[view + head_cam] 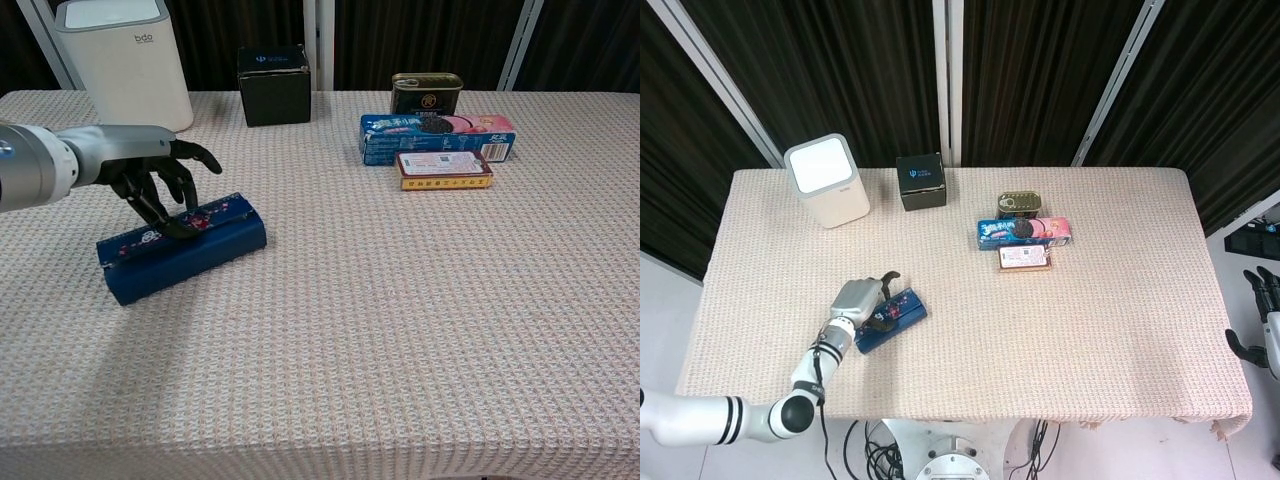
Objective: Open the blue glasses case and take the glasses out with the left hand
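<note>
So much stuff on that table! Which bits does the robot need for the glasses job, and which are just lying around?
Needed: blue glasses case, closed; left hand, fingers resting on its lid.

Lying about: white box, black box, tin can, biscuit packet, small flat box.

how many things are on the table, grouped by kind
Glasses case: 1, the blue glasses case
Boxes: 3, the black box, the blue biscuit box, the orange box
Tins: 1, the tin
Appliances: 1, the white appliance
Total: 6
</note>
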{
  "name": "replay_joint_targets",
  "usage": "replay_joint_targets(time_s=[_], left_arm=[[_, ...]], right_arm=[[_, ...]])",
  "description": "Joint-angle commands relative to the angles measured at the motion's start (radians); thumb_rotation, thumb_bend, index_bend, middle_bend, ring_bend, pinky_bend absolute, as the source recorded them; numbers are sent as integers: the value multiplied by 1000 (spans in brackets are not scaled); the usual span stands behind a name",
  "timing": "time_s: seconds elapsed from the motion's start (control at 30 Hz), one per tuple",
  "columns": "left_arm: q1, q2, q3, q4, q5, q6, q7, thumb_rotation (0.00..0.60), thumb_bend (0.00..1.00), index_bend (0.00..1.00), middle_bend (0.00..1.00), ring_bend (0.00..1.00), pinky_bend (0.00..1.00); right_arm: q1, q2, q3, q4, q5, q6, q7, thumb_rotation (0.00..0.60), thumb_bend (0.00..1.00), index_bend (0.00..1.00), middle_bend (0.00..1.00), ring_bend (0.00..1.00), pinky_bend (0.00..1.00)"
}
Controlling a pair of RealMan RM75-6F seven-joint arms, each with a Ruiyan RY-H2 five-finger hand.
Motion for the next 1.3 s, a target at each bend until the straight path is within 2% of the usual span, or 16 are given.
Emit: replay_joint_targets(time_s=[0.03,0.13,0.23,0.53,0.73,0.93,1.13,1.3], left_arm=[[-4,-8,12,17,9,19,13,600,358,141,236,186,366],[-4,-19,27,33,29,46,32,600,358,141,161,127,354],[-4,-34,45,53,60,84,62,600,359,138,134,95,322],[18,-119,98,169,228,266,185,600,359,128,116,50,221],[54,-136,112,204,373,357,183,600,360,128,116,38,195],[93,-56,126,125,488,308,61,600,358,129,121,37,180],[119,48,170,84,678,206,-182,600,246,142,213,75,208],[128,85,199,92,756,148,-243,600,212,142,236,76,214]], right_arm=[[0,0,0,-1,2,-1,-3,600,274,0,0,0,0],[1,0,-1,-3,4,-3,-7,600,274,0,0,0,0],[1,0,-1,-4,7,-6,-10,600,275,0,0,0,0],[1,2,-1,-11,9,-6,-16,600,278,0,0,0,0],[-1,4,1,-9,11,-2,-10,600,280,0,0,0,0],[-1,4,1,-7,10,-1,-7,600,279,0,0,0,0],[0,2,0,-9,10,-4,-12,600,279,0,0,0,0],[2,1,-1,-13,8,-5,-18,600,279,0,0,0,0]])
